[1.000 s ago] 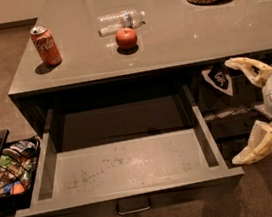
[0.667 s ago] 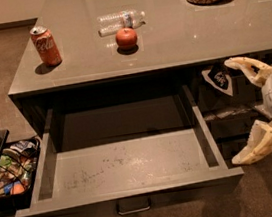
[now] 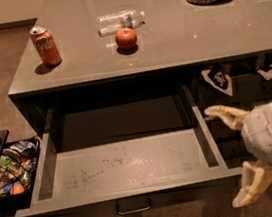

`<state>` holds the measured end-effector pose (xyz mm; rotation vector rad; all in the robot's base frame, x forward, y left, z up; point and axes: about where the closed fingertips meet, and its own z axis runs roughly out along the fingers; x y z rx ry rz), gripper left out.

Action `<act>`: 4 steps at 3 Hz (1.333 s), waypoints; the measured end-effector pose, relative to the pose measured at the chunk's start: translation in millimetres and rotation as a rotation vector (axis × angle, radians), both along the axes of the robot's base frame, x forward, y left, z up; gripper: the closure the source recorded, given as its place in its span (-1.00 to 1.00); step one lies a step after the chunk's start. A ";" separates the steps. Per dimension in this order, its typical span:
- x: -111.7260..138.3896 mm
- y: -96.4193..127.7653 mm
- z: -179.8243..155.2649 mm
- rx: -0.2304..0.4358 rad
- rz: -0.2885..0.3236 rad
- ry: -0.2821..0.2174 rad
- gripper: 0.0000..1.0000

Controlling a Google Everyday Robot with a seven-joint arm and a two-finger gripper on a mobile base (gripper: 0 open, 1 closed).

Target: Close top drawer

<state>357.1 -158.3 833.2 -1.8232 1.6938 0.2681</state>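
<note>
While the top drawer (image 3: 129, 164) sits pulled far out from under the bench (image 3: 168, 50), the gripper (image 3: 232, 156) hangs open and empty just beside its right front corner. The drawer's long front runs sideways to the gripper's left, so I think the push must go back toward the bench.

dim warm light from above
small glints dot the counter (image 3: 177, 39); the drawer (image 3: 129, 169) is shadowed at its back; my claw (image 3: 224, 157), fingers spread just right of it, shows pale.
</note>
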 end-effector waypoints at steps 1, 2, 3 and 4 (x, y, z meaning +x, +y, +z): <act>-3.0 -0.2 -41.1 0.057 -0.040 -0.034 -1.00; 9.3 -5.4 -39.9 0.047 -0.073 -0.086 -1.00; 9.5 -5.0 -40.1 0.045 -0.071 -0.086 -1.00; 10.0 2.1 -64.1 0.069 -0.029 -0.047 -1.00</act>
